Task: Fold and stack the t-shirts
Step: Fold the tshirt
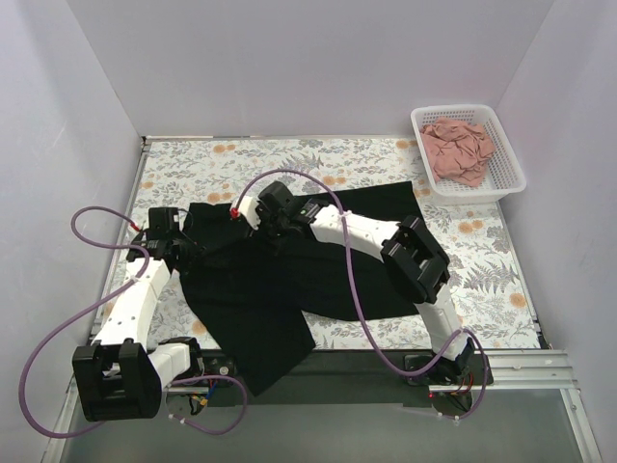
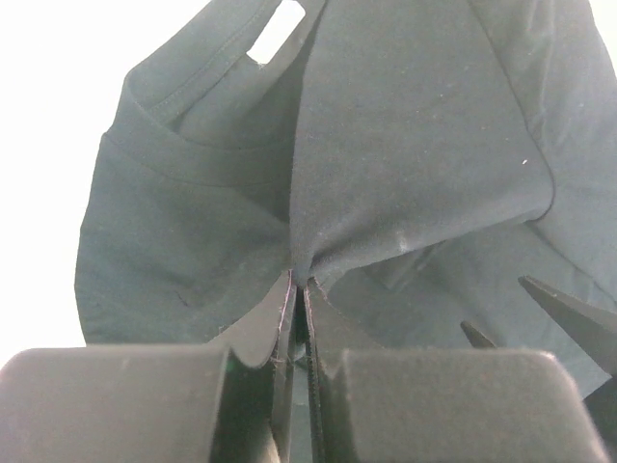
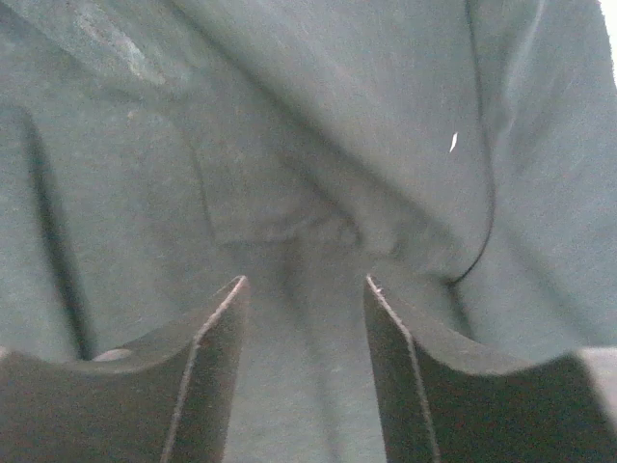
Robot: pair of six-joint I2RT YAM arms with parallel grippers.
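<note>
The black t-shirt (image 1: 289,280) lies spread and rumpled across the middle of the table, one part hanging over the near edge. My left gripper (image 1: 185,253) is at its left edge, shut on a pinch of the black cloth (image 2: 386,174) near the collar. My right gripper (image 1: 275,231) is open and hovering over the shirt's upper middle, black cloth (image 3: 318,174) under its fingers (image 3: 217,338). The dusty-pink t-shirt (image 1: 460,149) lies crumpled in the white basket at the back right.
The white lattice basket (image 1: 508,154) stands at the back right corner. The table has a floral cover (image 1: 482,260), bare to the right of the shirt and along the back. White walls close in on three sides.
</note>
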